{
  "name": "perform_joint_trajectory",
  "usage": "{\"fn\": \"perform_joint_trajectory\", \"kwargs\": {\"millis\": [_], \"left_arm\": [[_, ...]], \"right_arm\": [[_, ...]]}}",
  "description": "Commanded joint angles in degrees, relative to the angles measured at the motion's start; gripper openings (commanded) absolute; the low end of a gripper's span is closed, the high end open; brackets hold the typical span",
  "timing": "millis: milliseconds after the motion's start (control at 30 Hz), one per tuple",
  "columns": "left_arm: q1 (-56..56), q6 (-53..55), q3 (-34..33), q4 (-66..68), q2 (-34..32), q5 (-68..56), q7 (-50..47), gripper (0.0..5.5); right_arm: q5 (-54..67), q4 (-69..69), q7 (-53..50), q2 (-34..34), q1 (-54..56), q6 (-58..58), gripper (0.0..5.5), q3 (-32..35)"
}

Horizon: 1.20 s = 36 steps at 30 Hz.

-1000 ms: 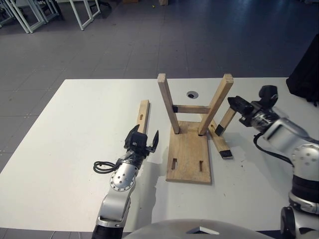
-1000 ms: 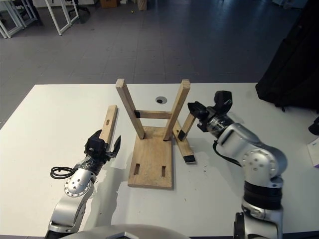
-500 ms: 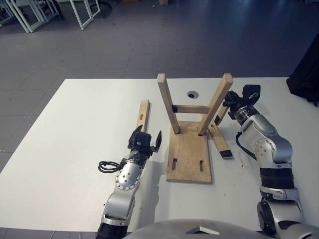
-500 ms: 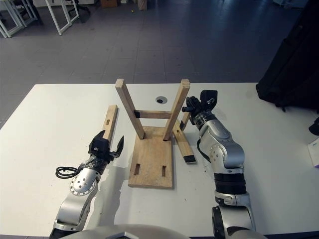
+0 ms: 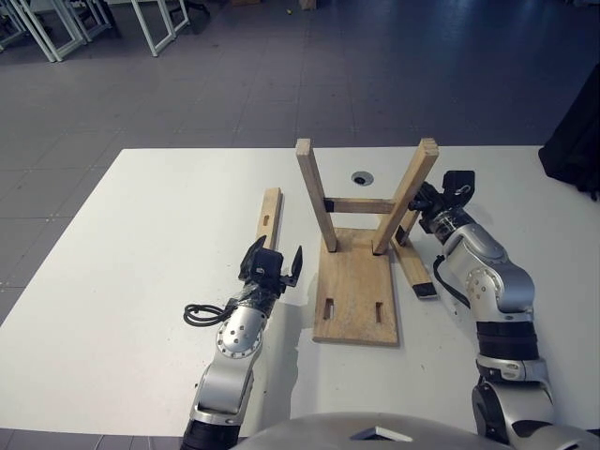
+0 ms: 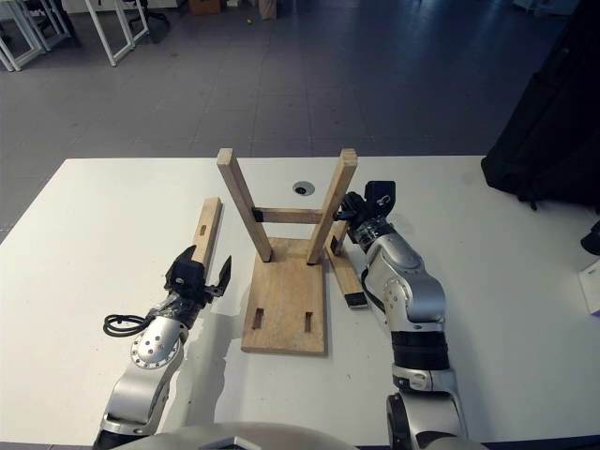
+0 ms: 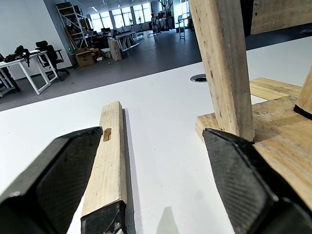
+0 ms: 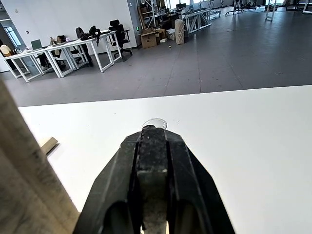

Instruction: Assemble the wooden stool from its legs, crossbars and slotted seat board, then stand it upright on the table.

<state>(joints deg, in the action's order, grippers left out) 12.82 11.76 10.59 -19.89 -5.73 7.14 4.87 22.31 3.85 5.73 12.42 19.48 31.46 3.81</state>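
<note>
Since the earlier frame, the right gripper point(image 5: 425, 200) has swung inward to the spare leg lying beside the seat board point(image 5: 356, 300). Its fingers are pressed together, pinching a loose crossbar; contact is hidden. The left gripper point(image 5: 274, 255) hovers spread just short of the loose slotted leg point(image 5: 269, 216), aligned to straddle it. One leg pair with its crossbar point(image 5: 361, 204) stands slotted in the board.

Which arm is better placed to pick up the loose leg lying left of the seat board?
Left. The left gripper is open right at the near end of the leg. The right gripper is shut and across the seat board from it.
</note>
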Motion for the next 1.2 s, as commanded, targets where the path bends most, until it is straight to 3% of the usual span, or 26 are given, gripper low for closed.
{"fn": "perform_joint_trajectory", "kwargs": {"millis": [33, 300, 867, 1200], "left_arm": [[0.4, 0.6, 0.0, 0.2, 0.1, 0.4, -0.3, 3.81], [0.5, 0.5, 0.2, 0.2, 0.0, 0.7, -0.3, 3.81], [-0.1, 1.1, 0.1, 0.5, -0.1, 0.3, 0.1, 3.81], [-0.1, 1.2, 0.2, 0.5, -0.3, 0.3, 0.2, 3.81]], "right_arm": [[-1.4, -1.1, 0.4, 0.7, -0.8, 0.6, 0.41, 1.0], [-2.7, -1.1, 0.7, 0.2, -0.4, 0.6, 0.41, 2.9], [-12.6, -18.9, 0.0, -4.5, -15.1, -14.7, 0.41, -2.8], [-12.2, -13.5, -1.7, -3.1, -12.7, -15.1, 0.41, -0.3]]}}
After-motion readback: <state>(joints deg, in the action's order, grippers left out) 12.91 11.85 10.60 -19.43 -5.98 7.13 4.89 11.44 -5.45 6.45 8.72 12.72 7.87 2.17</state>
